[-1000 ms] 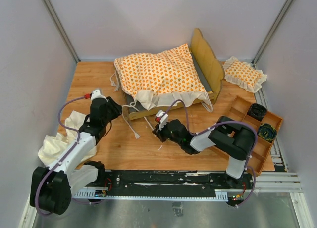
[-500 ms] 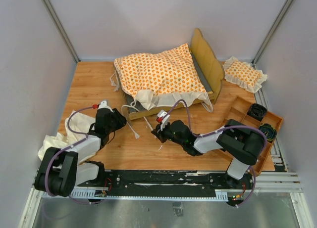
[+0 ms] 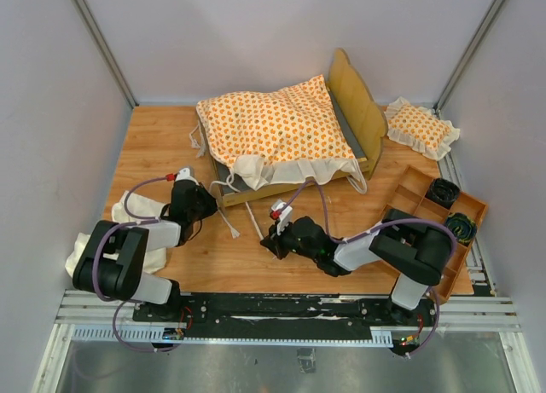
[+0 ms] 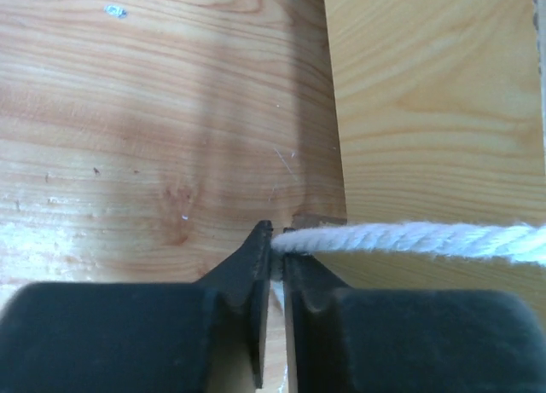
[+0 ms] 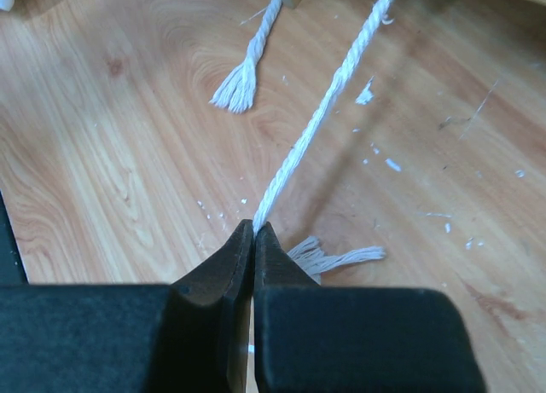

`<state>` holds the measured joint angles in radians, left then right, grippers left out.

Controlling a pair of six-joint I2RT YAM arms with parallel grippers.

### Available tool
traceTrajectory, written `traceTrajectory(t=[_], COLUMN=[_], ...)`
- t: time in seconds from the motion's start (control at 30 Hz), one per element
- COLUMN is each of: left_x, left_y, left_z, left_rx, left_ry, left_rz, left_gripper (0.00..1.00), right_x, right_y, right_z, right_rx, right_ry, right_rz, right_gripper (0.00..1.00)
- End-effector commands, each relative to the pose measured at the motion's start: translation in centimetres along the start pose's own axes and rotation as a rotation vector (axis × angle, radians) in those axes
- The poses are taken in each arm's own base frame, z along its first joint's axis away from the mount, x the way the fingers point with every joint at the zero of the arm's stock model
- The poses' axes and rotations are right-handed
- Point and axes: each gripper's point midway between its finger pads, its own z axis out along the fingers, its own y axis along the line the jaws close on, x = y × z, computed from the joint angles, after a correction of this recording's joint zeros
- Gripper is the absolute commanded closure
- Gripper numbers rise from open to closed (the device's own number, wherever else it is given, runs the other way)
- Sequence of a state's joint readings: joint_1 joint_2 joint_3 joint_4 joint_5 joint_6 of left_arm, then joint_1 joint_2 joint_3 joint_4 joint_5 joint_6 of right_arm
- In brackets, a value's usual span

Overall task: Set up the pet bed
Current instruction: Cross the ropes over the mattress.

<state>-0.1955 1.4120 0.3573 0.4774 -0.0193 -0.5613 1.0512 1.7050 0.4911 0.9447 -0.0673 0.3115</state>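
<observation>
Top external view shows the pet bed whole. The light-wood bed frame stands just beyond both grippers, and the orange-patterned cushion lies on it, with its cream ruffle hanging over the rail nearest the arms. This view is too far away to show the jaws. The left wrist view shows the left gripper low over the table, its jaws almost together and pinching a white twisted tie string at their very tips. The string runs off to the right of the fingers, across a pale wood panel of the frame. The right wrist view shows the right gripper pressed together on a second tie string, which rises away from the tips toward the bed, and its frayed end spreads just right of the fingers. The tasselled end of the left gripper's string lies loose further ahead. A cream cloth lies behind the left gripper. Far to the right of the right gripper are a small patterned pillow and a wooden tray with compartments. Pale grey walls surround the table.
</observation>
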Motion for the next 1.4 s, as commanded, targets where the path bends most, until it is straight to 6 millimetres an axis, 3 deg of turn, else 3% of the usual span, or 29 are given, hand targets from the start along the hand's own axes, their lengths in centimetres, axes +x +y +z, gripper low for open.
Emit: traceTrajectory(t=[0.0,0.13,0.37,0.57,0.67,0.93,1.37], left_x=[-2.1,-2.4,-3.7,-7.1,-7.1,-2.8,4.8], left_y=[-0.5,0.2,-2.8,-5.2,-5.9,-5.5,-5.5], left_z=[-0.1,-1.8,-7.0,-12.1,-13.3,-12.2,-8.8], left_rx=[-0.013,-0.083,0.049,0.142,0.175,0.226,0.238], left_ry=[-0.058,-0.037,-0.051,-0.153,-0.148,-0.023,0.159], left_rz=[-0.020,-0.043,-0.068,-0.040,-0.046,-0.071,-0.171], left_gripper=[0.96,1.00,1.00,1.00,1.00,1.00,1.00], right_x=[1.2,0.2,-1.5,-1.1,-1.7,-5.1,-5.0], right_y=[0.9,1.1,1.2,1.2,1.6,2.9,3.9], right_z=[-0.3,-0.5,-0.8,-0.6,-1.0,-3.6,-2.9], right_rx=[-0.009,-0.004,0.022,0.030,0.016,-0.024,-0.064], right_ry=[0.018,0.003,-0.012,-0.006,-0.024,-0.127,-0.108], right_rz=[0.030,0.021,0.034,0.058,0.076,0.105,0.116], right_gripper=[1.00,1.00,1.00,1.00,1.00,1.00,1.00])
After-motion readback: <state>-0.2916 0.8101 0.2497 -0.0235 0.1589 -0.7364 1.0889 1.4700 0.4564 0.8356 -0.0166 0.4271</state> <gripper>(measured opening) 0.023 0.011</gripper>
